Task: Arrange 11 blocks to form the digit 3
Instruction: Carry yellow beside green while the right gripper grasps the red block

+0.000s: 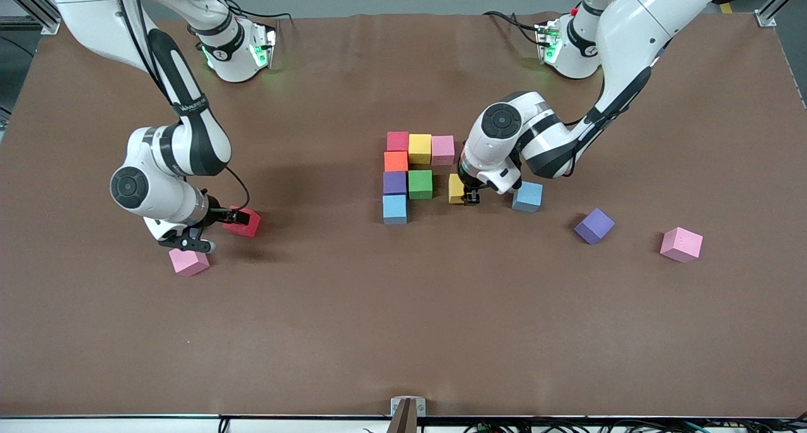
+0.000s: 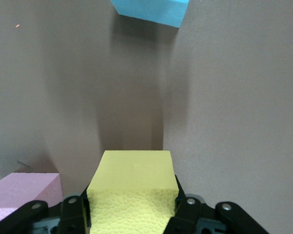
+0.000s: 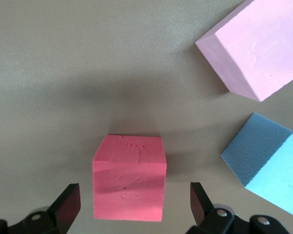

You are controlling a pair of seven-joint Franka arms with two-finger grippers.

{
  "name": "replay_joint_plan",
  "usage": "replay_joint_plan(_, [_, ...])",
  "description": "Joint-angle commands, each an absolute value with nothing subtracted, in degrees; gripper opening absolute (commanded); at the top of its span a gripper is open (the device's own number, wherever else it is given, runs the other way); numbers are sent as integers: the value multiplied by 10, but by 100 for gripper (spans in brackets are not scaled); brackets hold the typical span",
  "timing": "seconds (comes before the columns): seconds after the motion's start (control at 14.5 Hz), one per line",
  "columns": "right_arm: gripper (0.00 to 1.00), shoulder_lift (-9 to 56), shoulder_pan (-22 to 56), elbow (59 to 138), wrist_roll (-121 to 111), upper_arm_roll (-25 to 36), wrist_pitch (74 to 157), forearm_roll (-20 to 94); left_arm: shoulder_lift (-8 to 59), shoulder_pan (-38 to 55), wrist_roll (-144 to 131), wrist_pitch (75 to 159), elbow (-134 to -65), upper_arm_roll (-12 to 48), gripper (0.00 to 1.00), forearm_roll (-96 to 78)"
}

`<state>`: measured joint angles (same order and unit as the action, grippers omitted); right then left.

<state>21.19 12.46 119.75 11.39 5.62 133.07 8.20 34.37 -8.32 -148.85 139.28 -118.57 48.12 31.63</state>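
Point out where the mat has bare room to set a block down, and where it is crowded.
Bare: the wide strip of the table nearer the front camera than every block. Crowded: beside the green block, where the left gripper holds the yellow block, and around the right gripper, open astride the red block.

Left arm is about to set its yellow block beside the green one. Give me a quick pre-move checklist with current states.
1. Left gripper shut on the yellow block: ok.
2. Slot beside the green block free: ok, bare table shows between green and yellow.
3. Yellow block squared to the row: cannot tell.
4. Loose light blue block clear of the left arm's path: ok, it lies toward the left arm's end.
5. Right gripper out of the way: ok, open around the red block, well apart from the figure.
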Motion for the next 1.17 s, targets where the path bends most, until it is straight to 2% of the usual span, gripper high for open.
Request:
replay_joint_plan(0.0, [99,192,131,1234,146,52,1367,93,351,-70,-1516,1402,-1186,478,13,331])
replay_joint_plan(0.55, [95,222,139,1239,153,52,1397,97,382,-65,-1576,1422,-1179,476,13,387])
replay_joint_plan(0.69, [79,226,139,1238,152,52,1399,97,386,-57,-1581,1422,-1177,475,14,387])
replay_joint_plan(0.89, [35,226,139,1231,150,52,1393,96,391,-52,-1586,1422,-1174,475,14,387])
replay_joint_plan(0.96, [28,226,139,1225,144,52,1390,96,393,-49,-1586,1423,-1172,475,14,387])
replay_joint_plan(1.1, [25,226,140,1209,142,51,1373,95,393,-44,-1586,1423,-1171,475,14,387])
